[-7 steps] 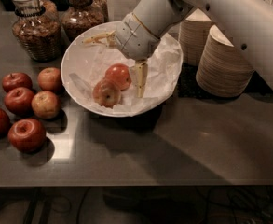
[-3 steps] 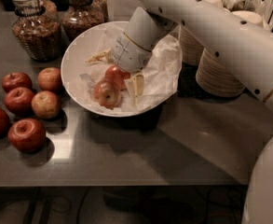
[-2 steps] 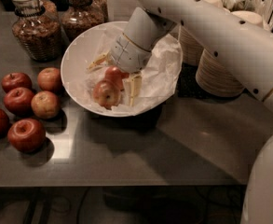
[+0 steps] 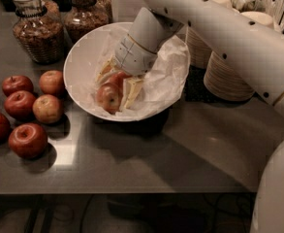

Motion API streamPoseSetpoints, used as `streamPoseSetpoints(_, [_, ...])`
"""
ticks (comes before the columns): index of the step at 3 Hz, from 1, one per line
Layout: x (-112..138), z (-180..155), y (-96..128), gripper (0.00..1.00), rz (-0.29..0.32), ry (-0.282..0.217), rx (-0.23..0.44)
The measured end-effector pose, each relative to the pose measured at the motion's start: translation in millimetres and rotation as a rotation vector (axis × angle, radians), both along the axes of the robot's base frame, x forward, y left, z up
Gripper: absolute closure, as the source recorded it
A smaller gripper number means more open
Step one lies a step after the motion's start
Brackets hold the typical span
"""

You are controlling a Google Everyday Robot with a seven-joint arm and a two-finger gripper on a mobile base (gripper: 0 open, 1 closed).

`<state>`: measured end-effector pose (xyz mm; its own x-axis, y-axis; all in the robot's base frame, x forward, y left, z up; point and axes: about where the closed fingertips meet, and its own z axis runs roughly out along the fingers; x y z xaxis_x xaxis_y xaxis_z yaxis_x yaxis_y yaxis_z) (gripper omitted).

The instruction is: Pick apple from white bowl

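The white bowl (image 4: 78,57), lined with crumpled white paper, stands at the middle of the dark table. Two apples lie in it. The orange-red apple (image 4: 120,78) sits between my cream fingers (image 4: 132,90). A yellowish-blotched apple (image 4: 107,97) lies just in front of it, touching it. My gripper (image 4: 118,81) reaches down into the bowl from the upper right. Its fingers are closing on both sides of the orange-red apple. The wrist hides the apple's top.
Several darker red apples (image 4: 27,140) lie in a group on the table to the left. Two glass jars (image 4: 37,23) stand behind the bowl. Stacks of beige paper bowls (image 4: 226,76) stand to the right. My white arm crosses the right side.
The gripper has come down lower into the bowl and shifted a little left, and its fingers are now closing around the orange-red apple. The orange-red apple has shifted slightly left.
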<state>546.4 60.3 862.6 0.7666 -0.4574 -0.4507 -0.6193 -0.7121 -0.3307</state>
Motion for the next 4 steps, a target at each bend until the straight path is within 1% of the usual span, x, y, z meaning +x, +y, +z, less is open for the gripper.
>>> streamPoseSetpoints(1, [0.0, 0.0, 0.0, 0.89, 0.000, 0.000, 0.000])
streamPoseSetpoints(2, [0.0, 0.0, 0.0, 1.00, 0.000, 0.000, 0.000])
streamPoseSetpoints(3, [-1.3, -0.7, 10.5, 1.00, 0.013, 0.004, 0.059])
streamPoseSetpoints(4, [-5.7, 28.1, 14.3, 1.00, 0.046, -0.045, 0.150])
